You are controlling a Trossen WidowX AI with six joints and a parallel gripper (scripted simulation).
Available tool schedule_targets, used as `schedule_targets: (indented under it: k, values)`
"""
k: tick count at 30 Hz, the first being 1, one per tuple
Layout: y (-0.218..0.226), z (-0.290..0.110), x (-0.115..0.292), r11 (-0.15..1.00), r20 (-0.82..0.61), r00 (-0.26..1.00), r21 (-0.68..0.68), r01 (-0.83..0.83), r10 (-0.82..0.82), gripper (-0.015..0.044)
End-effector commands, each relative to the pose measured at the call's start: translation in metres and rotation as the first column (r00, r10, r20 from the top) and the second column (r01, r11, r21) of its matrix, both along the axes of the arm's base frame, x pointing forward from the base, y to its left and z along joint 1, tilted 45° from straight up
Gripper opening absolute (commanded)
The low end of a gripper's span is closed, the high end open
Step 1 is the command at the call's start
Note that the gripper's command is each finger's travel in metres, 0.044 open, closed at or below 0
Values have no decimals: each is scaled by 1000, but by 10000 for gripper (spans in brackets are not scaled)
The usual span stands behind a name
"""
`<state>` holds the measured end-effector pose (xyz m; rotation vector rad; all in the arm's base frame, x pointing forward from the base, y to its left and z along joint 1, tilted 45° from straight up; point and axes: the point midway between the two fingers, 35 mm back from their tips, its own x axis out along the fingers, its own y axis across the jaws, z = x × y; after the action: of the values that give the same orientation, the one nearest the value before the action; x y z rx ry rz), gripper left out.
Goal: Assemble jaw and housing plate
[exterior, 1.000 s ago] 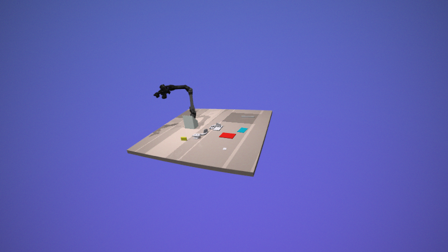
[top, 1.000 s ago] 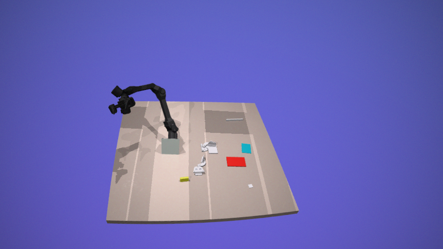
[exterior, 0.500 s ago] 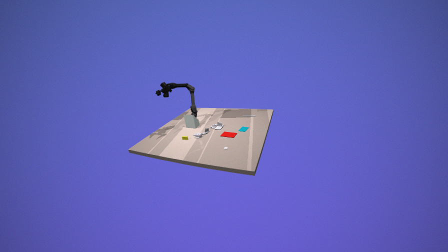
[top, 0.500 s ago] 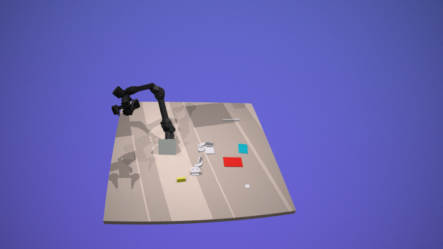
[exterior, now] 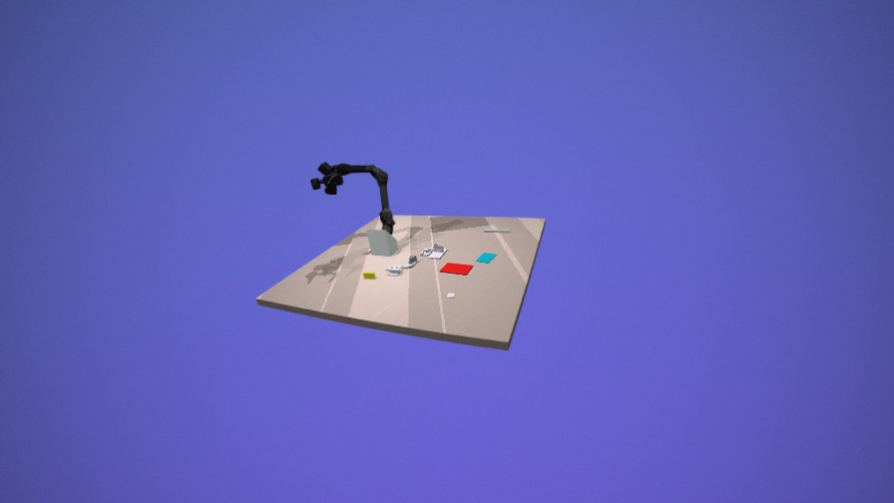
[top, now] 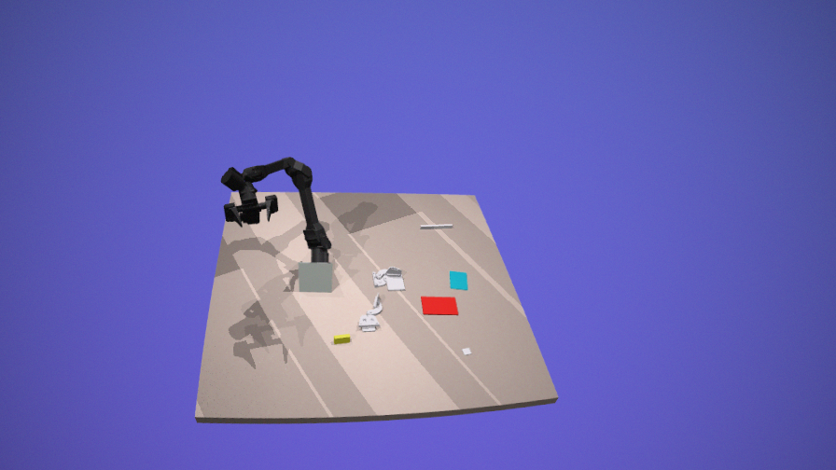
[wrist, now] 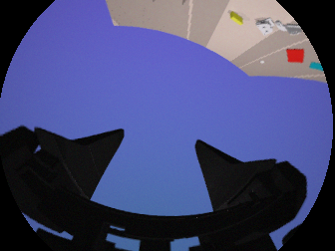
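Note:
My gripper (top: 255, 222) (wrist: 161, 137) is open and empty, high over the far left of the table, well away from the parts. A white base part (top: 369, 322) (exterior: 393, 269) (wrist: 265, 27) lies near the table's middle. A curved white piece (top: 377, 305) (exterior: 411, 260) reaches out from its back right. Behind them lies a second white group, with a jointed-looking piece (top: 380, 277) beside a flat white plate (top: 396, 283) (exterior: 436, 254). A grey raised part stands at that plate's back edge. The pins, the gear teeth and which piece is the housing plate are too small to tell.
A grey-green block (top: 315, 277) (exterior: 382, 243) stands at the arm's foot. A yellow block (top: 341, 338) (exterior: 369, 274) (wrist: 236, 18) lies left of the white base part. Right are a red panel (top: 439, 305), a cyan panel (top: 458, 280) and a small white tile (top: 466, 351). A white bar (top: 437, 226) lies behind.

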<state>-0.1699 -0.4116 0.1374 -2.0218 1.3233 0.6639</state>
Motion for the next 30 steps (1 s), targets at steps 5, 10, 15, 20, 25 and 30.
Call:
schedule_targets:
  k: [5,10,15,20,25,30]
  values:
    - [-7,-20,41,988,-25,988,26,-151,152,440]
    - [-10,-30,64,970,-40,970,37,-239,240,440]
    - [-11,-40,86,945,-54,944,47,-322,325,440]
    - [-11,-50,108,913,-66,911,58,-404,407,440]
    - [-9,-59,130,873,-77,870,68,-483,487,440]
    - [-6,-68,153,827,-85,822,78,-557,563,440]
